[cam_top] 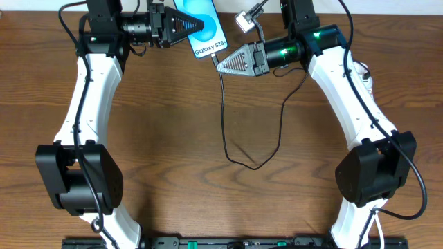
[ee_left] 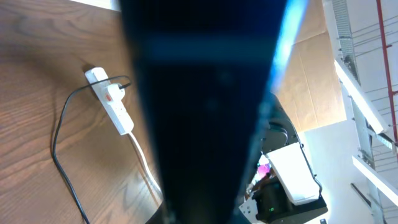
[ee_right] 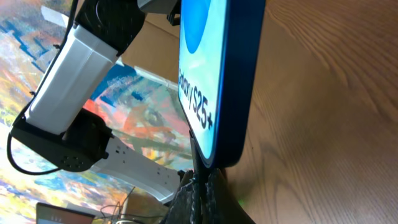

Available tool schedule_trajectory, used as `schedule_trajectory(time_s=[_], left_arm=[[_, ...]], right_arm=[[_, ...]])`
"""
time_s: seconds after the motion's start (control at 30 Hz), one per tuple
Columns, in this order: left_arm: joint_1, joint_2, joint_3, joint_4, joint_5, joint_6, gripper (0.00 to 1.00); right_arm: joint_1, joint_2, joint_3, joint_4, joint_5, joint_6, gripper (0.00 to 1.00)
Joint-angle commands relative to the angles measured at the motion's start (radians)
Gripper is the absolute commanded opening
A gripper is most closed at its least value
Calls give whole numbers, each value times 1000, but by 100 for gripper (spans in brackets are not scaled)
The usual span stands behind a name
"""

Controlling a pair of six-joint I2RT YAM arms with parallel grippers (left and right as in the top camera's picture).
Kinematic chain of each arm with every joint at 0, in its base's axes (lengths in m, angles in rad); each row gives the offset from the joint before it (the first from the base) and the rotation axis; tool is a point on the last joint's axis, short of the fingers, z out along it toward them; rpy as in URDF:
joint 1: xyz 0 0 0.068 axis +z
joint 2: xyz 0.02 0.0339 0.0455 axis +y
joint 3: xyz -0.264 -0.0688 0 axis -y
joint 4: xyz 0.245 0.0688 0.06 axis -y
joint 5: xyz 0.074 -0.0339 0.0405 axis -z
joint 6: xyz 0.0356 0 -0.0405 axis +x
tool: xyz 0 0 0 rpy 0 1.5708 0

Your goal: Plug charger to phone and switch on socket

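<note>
One phone [cam_top: 206,31] is at the far side of the table [cam_top: 173,138], with its blue screen facing up. It is lifted well off the wood. The left gripper [cam_top: 197,26] grabs the phone from the side, with its jaws pressed tight on it. I think it holds on so the phone can't slide away when something pushes on it.

The bottom end of the phone points at the right gripper [cam_top: 223,64]. That gripper has its jaws squeezed narrow on the tip of the charger [cam_top: 225,117], the thin black cable. In the right wrist view, the tip touches the middle of the phone's bottom edge, where the hole should be. I can't tell if it is all the way in or just at the opening. Holding the cable close to its tip makes sense, because a floppy cable bends if you push it from far back.

Most of the cable lies in a big loose loop on the table, so nothing tugs on it. The socket [ee_left: 111,102] lies on the table off to one side, with the black cable going into it. Its red switch is too small to tell if it is on. I think that step comes after the plugging.
</note>
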Motion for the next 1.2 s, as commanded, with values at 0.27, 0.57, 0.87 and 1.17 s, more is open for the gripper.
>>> schedule_trajectory(time_s=[0.27,0.57,0.87,1.17], left_arm=[[2,-15,16,8,36,-1,7],[0,-15,16,7,36,-2,7],[0,-15,16,7,36,-2,7],[0,-15,16,7,36,-2,7]], right_arm=[[-6,8,0,105,-15,108,1],[19,8,0,153,-14,133,1],[19,8,0,201,-14,150,1],[13,8,0,241,-14,163,1]])
